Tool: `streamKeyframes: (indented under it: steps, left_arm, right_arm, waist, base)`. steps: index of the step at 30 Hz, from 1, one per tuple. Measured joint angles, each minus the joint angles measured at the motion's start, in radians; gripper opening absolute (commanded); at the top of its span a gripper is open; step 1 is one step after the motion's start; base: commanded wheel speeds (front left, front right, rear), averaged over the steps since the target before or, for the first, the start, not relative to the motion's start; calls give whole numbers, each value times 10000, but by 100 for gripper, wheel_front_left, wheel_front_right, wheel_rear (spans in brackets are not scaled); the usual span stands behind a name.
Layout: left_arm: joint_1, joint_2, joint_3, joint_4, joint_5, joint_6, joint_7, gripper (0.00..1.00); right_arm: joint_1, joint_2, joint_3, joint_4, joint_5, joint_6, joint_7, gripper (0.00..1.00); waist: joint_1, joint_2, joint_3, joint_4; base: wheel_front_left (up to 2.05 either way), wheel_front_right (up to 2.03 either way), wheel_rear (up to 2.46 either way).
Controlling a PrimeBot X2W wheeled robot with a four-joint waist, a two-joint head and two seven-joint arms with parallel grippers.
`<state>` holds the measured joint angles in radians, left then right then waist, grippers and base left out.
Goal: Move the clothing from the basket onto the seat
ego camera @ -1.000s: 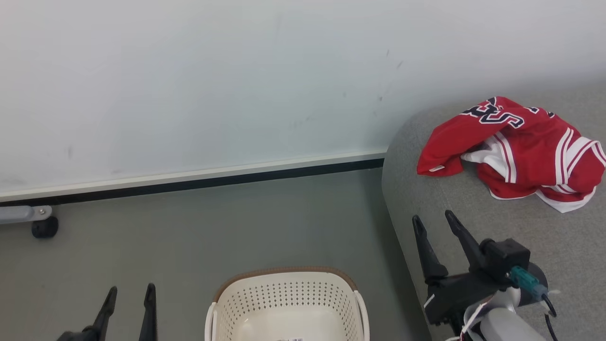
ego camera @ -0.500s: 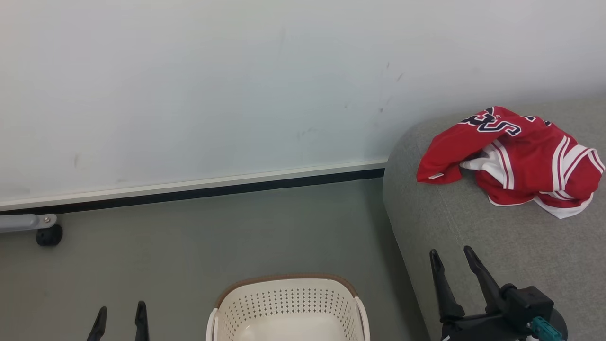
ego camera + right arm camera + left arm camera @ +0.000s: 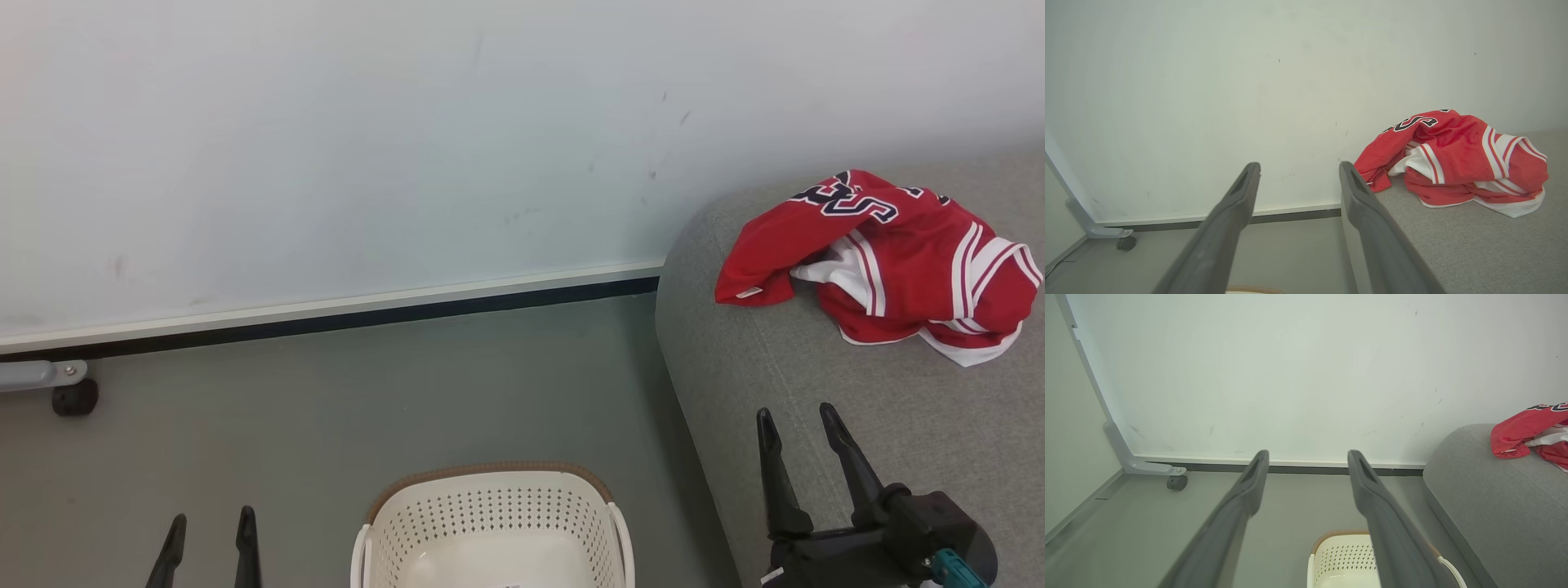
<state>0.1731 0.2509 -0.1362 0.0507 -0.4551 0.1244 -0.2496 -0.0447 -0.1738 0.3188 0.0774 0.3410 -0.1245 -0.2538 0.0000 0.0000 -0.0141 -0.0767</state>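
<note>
The clothing [image 3: 886, 265] lies crumpled on the grey seat [image 3: 816, 384] at the right, red with white stripes and navy-white lettering; it shows too in the right wrist view [image 3: 1453, 159] and the left wrist view [image 3: 1531, 430]. The cream basket [image 3: 494, 527] with a brown rim stands on the floor at bottom centre, with no garment in the part I see. My right gripper [image 3: 796, 416] is open over the seat's front edge, well short of the clothing. My left gripper [image 3: 211, 518] is open at the lower left, left of the basket.
A pale wall panel with a dark baseboard [image 3: 326, 314] runs behind the grey floor. A grey metal foot with a black caster [image 3: 73, 398] stands at the left by the wall. The seat's rounded corner [image 3: 682, 327] stands just right of the basket.
The right gripper has drawn back down and to the right, away from the clothing. The left gripper has sunk lower in view. The head camera has shifted slightly. The clothing lies unchanged.
</note>
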Motion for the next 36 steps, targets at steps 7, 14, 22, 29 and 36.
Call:
streamKeyframes:
  steps: [7, 14, 22, 29, 36]
  left_arm:
    - [-6, -36, 54, -67, 176, 0, 0, 100]
    - [56, -198, -6, 272, 282, -10, 15, 0]
    - [101, -395, 40, 527, -65, -111, 207, 0]
    - [13, -514, 221, 635, -1011, -290, 474, 0]
    - [-115, -633, 384, 746, -1776, -453, 734, 0]
  right_arm:
    - [154, 151, -201, -209, -309, -2, 0, 100]
    - [320, 270, -207, 38, -349, 2, 61, 0]
    - [544, 351, -407, 314, 35, 104, 182, 0]
    - [523, 428, -686, 433, 1028, 265, 472, 0]
    - [491, 481, -993, 558, 1916, 424, 738, 0]
  waist:
    - [0, 0, 32, 26]
    - [0, 0, 54, 52]
    - [0, 0, 64, 85]
    - [0, 0, 71, 141]
    - [0, 0, 77, 189]
  base:
    - [0, 0, 0]
    - [0, 0, 0]
    - [0, 0, 0]
    - [0, 0, 0]
    - [0, 0, 0]
